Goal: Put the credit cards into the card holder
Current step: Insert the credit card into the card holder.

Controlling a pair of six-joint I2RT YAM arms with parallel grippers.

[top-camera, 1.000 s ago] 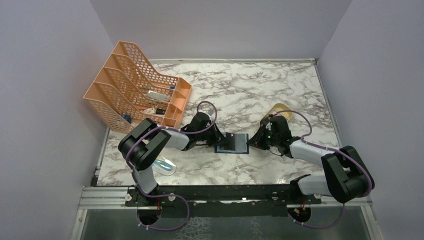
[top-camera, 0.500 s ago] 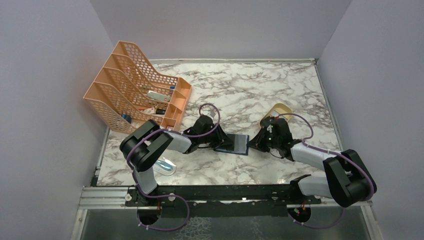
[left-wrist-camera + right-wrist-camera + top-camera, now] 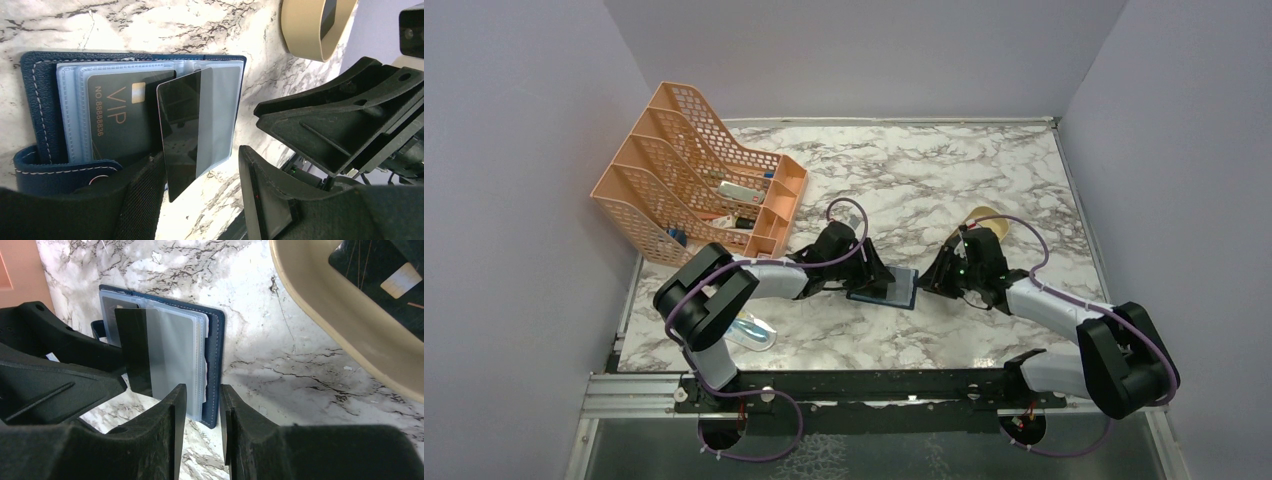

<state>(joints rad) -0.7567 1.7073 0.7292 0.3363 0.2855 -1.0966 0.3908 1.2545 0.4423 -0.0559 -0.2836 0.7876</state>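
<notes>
The card holder lies open between left gripper — jaws wide — and right gripper, jaws slightly apart.

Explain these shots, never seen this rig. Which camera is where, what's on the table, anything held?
Two robot arms bolted at a marble table's near edge. One picture looks down from above; the others come from wrist cameras. Between the arms lies an open navy-blue folding card holder: a dark grey VIP card pocketed, a glossy black plastic card partway into a clear sleeve. Left end effector and right end effector both stand open, gripping nothing. Nearby: a tan oval tray with another dark card, an orange mesh file rack.
</notes>
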